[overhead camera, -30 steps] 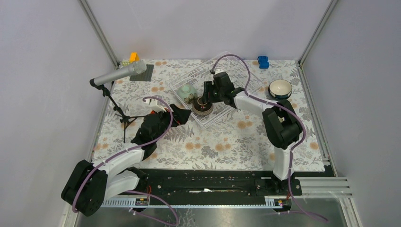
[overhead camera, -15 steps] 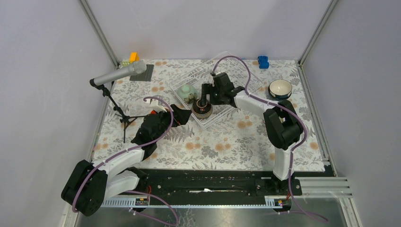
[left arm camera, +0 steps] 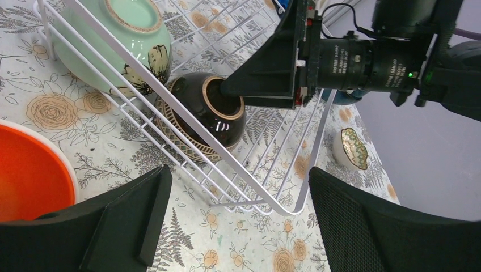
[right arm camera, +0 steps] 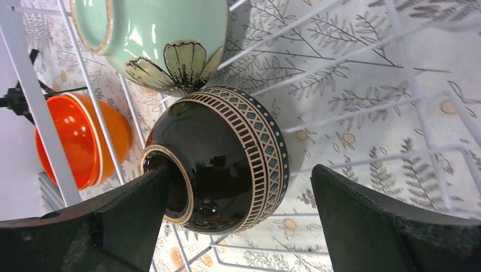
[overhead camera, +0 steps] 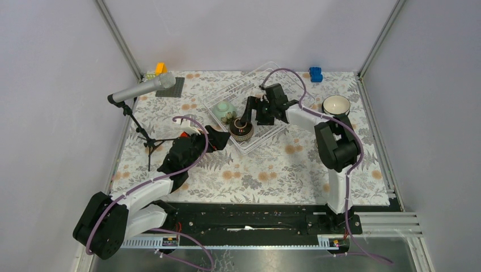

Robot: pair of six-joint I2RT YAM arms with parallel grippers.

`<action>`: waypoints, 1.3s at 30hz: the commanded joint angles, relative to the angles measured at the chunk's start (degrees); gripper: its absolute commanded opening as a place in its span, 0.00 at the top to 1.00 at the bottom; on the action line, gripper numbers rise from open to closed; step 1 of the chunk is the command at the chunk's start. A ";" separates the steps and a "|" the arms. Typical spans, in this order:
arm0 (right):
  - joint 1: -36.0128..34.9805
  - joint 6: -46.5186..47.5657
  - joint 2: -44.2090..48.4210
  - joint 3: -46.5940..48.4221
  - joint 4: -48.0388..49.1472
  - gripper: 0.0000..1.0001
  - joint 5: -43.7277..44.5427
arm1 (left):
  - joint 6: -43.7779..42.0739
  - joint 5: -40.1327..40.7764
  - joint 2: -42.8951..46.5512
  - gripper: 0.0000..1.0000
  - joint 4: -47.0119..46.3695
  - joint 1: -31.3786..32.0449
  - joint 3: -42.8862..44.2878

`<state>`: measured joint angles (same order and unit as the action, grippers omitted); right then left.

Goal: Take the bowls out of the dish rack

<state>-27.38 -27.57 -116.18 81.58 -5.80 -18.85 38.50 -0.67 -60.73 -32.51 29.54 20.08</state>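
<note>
Now right tool [right arm camera: 241, 173] wide over brown bowl [right arm camera: 227, 136] at rack [right arm camera: 35, 102] near edge; left tool [left arm camera: 238, 175] wide.

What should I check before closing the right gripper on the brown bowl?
1. Right gripper open: ok.
2. Brown bowl between its fingers: ok.
3. Both touching it: not ok; one stands apart.
4. Green bowl apart from brown bowl: not ok, looks touching.
5. Left gripper outside rack: ok, open.
</note>
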 commanded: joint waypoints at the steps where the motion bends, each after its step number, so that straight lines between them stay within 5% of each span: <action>1: 0.43 0.12 -4.50 3.38 -0.63 0.00 -3.60 | -1.30 0.40 1.80 0.04 -1.12 0.43 1.17; 22: 1.26 -3.27 -7.06 3.22 2.82 0.02 -10.06 | -2.16 2.13 1.78 0.05 -0.04 0.87 1.39; 30: 1.28 -5.46 -1.37 0.48 5.31 0.27 -13.41 | -2.27 2.24 1.53 0.05 0.01 0.88 1.55; 39: 1.27 -3.66 8.07 -5.09 8.75 0.42 -6.49 | -2.29 2.70 1.58 0.05 1.05 0.96 1.98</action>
<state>-25.89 -32.53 -114.72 76.97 0.51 -28.93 37.28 0.97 -60.05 -29.89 30.17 20.10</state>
